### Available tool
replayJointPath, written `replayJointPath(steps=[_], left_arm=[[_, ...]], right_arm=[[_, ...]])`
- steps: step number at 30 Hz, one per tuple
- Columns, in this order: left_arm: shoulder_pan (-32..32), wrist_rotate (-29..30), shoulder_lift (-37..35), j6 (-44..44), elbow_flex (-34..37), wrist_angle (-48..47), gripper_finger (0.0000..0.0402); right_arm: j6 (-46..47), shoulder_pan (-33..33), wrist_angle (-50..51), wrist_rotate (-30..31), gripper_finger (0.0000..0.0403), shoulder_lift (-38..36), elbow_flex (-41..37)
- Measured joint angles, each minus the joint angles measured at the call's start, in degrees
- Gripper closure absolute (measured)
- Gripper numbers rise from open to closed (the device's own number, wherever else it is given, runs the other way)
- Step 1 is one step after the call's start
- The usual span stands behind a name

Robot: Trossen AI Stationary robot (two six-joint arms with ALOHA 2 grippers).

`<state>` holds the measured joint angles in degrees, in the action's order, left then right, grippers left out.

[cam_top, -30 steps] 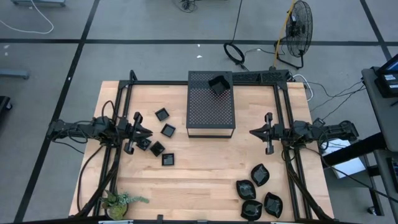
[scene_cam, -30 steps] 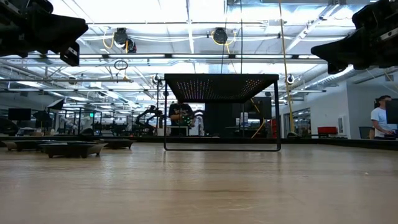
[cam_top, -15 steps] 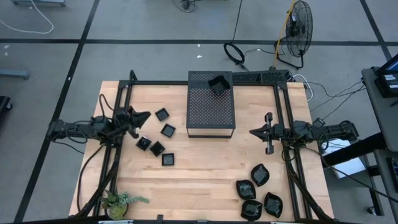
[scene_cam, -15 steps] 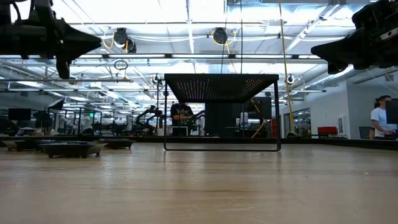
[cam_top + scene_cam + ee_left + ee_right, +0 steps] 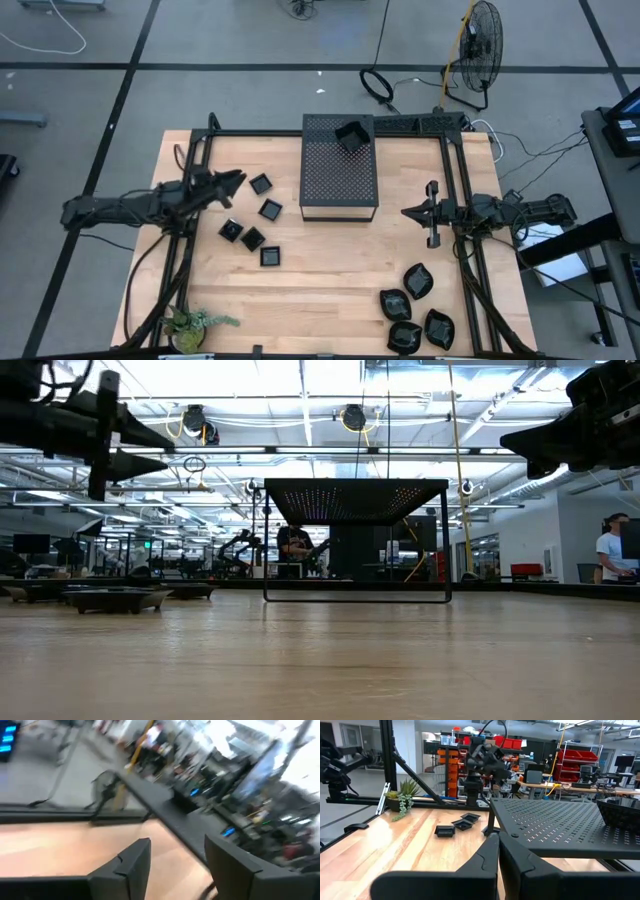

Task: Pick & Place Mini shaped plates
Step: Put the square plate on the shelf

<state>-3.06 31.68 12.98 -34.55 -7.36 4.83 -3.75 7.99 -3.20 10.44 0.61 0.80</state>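
Note:
Several small square black mini plates (image 5: 261, 184) (image 5: 252, 239) rest flat on the wood at the left centre. Several leaf-shaped ones (image 5: 418, 282) sit near the front right. One more plate (image 5: 350, 135) rests on the top of the black perforated box (image 5: 339, 180). My left gripper (image 5: 236, 179) hovers open above the table just left of the farthest square plate, with nothing between its fingers (image 5: 135, 865). My right gripper (image 5: 407, 212) hangs shut in the air to the right of the box.
A small green plant (image 5: 190, 325) stands at the front left corner. A black frame (image 5: 300, 133) runs around the table's sides and back. The box stands on thin legs (image 5: 266, 590) at the centre back. Bare wood lies between the two plate groups.
My left gripper has swung toward the table's far edge, rolling about its own axis, and has opened its fingers. No plate has moved.

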Motion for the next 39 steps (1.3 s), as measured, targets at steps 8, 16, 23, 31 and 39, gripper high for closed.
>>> replayJointPath(steps=[8, 16, 23, 31, 39], left_arm=[[-11.9, -0.7, 20.3, -2.7, -19.4, -26.6, 0.0226], [-22.4, -15.9, 43.9, -4.8, -26.2, -30.7, 0.0211], [-28.2, -20.5, 57.8, -4.8, -26.5, -30.3, 0.0202], [-29.6, -20.7, 65.6, -3.0, -26.4, -27.6, 0.0201], [-29.1, -20.2, 68.7, -2.7, -26.4, -25.1, 0.0201]], right_arm=[[0.0, 0.0, 0.0, 0.0, 0.0403, 0.0, 0.0], [0.0, 0.0, 0.0, 0.0, 0.0403, 0.0, 0.0], [0.0, 0.0, 0.0, 0.0, 0.0403, 0.0, 0.0], [0.0, 0.0, 0.0, 0.0, 0.0403, 0.0, 0.0], [0.0, 0.0, 0.0, 0.0, 0.0403, 0.0, 0.0]])
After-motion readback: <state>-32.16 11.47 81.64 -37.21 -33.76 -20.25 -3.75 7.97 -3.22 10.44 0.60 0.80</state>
